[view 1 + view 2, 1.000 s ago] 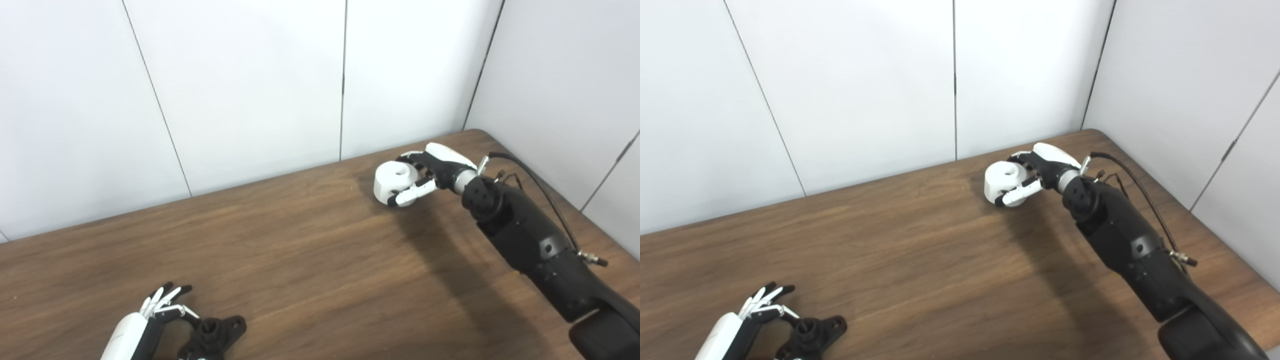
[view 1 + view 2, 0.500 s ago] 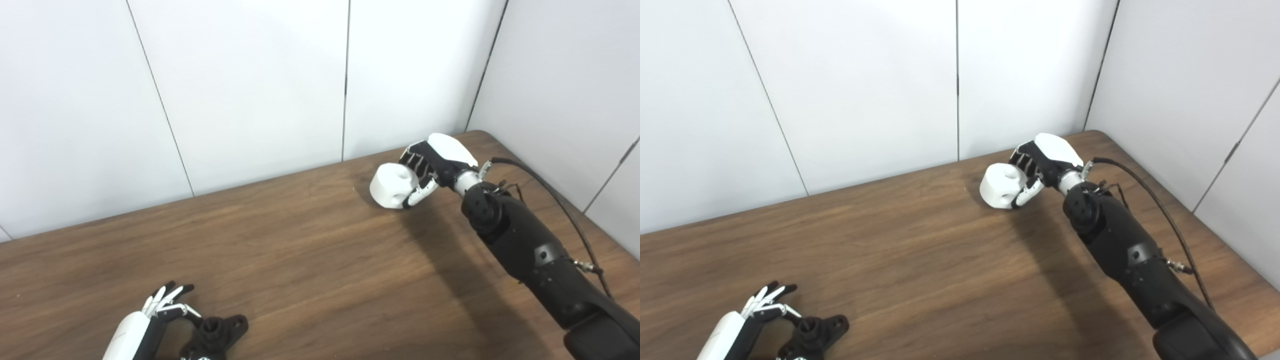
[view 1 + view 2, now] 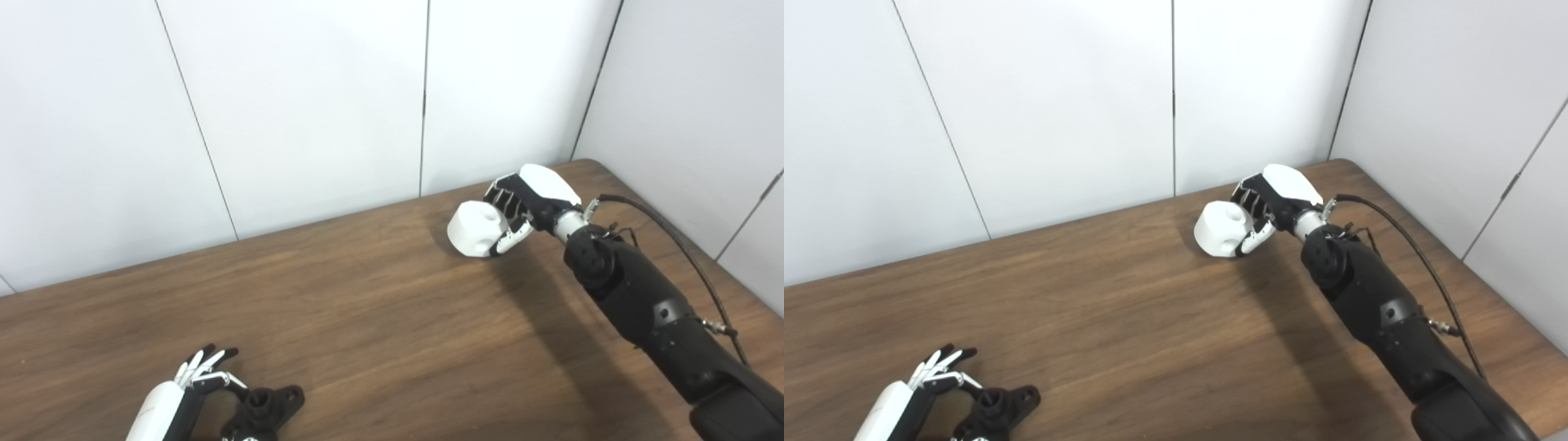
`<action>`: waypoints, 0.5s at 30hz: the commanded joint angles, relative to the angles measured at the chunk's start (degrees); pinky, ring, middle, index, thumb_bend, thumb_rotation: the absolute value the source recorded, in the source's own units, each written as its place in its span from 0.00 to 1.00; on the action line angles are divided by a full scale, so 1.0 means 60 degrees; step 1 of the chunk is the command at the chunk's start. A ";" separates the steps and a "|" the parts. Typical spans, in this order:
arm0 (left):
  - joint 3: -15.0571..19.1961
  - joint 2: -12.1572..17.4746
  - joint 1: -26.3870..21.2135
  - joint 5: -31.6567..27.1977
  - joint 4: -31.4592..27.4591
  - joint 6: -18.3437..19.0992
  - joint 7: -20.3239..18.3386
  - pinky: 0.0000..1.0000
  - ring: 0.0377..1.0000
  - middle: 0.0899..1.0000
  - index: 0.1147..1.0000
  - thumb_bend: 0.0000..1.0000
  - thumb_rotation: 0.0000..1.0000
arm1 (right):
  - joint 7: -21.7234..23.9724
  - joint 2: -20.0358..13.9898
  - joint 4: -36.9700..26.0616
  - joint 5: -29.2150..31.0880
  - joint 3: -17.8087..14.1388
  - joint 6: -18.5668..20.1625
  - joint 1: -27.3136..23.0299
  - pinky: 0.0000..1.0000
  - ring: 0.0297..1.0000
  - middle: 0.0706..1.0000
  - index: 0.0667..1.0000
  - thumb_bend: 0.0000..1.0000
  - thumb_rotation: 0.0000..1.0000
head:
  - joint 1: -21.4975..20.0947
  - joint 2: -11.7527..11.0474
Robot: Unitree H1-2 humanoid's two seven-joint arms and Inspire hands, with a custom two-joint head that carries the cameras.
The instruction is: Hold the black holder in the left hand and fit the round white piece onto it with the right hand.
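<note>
The right robot hand (image 3: 525, 205) is at the round white piece (image 3: 474, 228), fingers curled in against its right side and thumb at its near right edge, holding it tilted at the far right of the tabletop (image 3: 380, 318). The piece looks like a rigid, smooth plastic drum with a hole in its top face; I judge it light but slippery, so a grip across its curved wall suits it best, leaving the hole free. The left robot hand (image 3: 184, 392) sits at the near left edge with fingers spread, beside the black holder (image 3: 266, 407) and touching or nearly touching it, not clasping it. The holder, stiff with protruding lugs and a central post, lies flat; its lugs offer purchase. Between the two hands the tabletop offers wide bare room, though the wall stands close behind the right hand.
</note>
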 commanded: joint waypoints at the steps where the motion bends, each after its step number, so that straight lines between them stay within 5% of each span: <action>1: -0.0041 0.0000 0.0026 0.0034 0.0057 0.0065 -0.0014 1.00 1.00 0.89 0.41 0.52 0.04 | 0.0046 -0.0231 -0.0226 0.0091 -0.0134 -0.0129 -0.0302 0.46 0.49 0.47 0.43 0.53 0.00 | 0.0029 0.0010; 11: -0.0106 -0.0151 -0.0051 0.0131 0.0172 0.0167 0.0011 1.00 1.00 0.90 0.41 0.52 0.04 | 0.0852 -0.0397 -0.0926 0.0197 -0.0067 0.0059 -0.0286 0.57 0.61 0.46 0.44 0.53 0.00 | 0.0490 0.0122; 15: -0.0222 -0.0260 -0.0140 0.0248 0.0322 0.0292 0.0044 1.00 1.00 0.90 0.41 0.52 0.04 | 0.1147 -0.0620 -0.1128 0.0228 -0.0063 -0.0346 -0.0346 0.56 0.57 0.47 0.43 0.53 0.00 | 0.0674 0.0104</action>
